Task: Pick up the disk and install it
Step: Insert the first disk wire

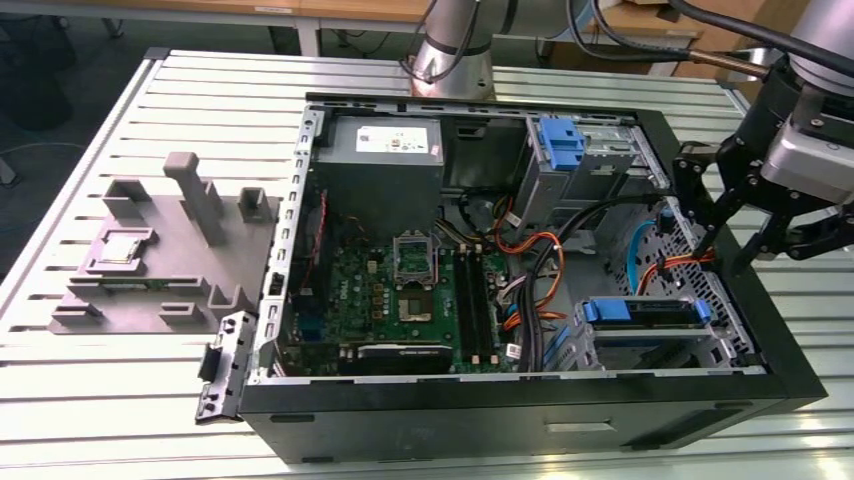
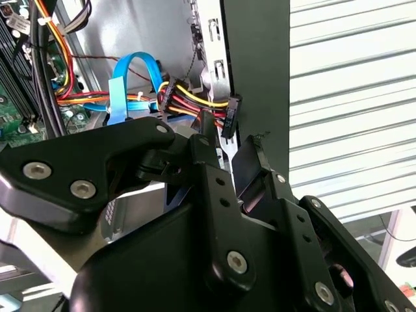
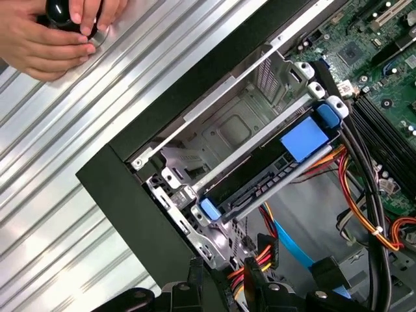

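Slatted metal table [image 1: 120, 390] is carrying, from the exterior view's left, a grey fixture [image 1: 147, 270], then an open PC case [image 1: 507, 400]. The disk [image 1: 643, 312] is sitting in the case's drive cage with blue rails — probably stiff, fairly light, shock-sensitive; best taken by its edges. Gripper [image 1: 731, 235] is hanging over the case's right wall — fingers holding nothing, partly open. First wrist view is adding a person's hands [image 3: 55, 29] on the table; the second, cables [image 2: 188, 104].
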Controlling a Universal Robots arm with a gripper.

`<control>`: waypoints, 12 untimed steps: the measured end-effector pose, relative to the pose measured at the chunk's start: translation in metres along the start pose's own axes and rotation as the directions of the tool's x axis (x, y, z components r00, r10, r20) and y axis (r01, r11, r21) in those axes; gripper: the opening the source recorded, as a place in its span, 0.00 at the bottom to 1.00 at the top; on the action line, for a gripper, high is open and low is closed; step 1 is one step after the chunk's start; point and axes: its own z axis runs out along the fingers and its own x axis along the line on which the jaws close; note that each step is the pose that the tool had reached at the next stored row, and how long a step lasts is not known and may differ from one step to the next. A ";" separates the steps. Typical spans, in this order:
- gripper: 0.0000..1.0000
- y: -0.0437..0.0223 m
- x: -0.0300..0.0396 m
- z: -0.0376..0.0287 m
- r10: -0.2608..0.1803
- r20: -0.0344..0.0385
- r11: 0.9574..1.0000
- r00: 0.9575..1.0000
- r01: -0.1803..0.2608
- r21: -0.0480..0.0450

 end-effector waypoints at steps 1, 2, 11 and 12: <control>0.38 -0.0001 0.0001 0.0000 -0.004 0.000 1.000 1.000 0.004 0.000; 0.38 -0.0001 0.0001 0.0000 -0.015 0.000 1.000 1.000 0.015 0.002; 0.38 -0.0016 -0.0006 0.0020 -0.095 -0.007 0.995 0.995 0.095 0.004; 0.38 -0.0021 -0.0009 0.0021 -0.096 -0.007 0.995 0.995 0.096 0.003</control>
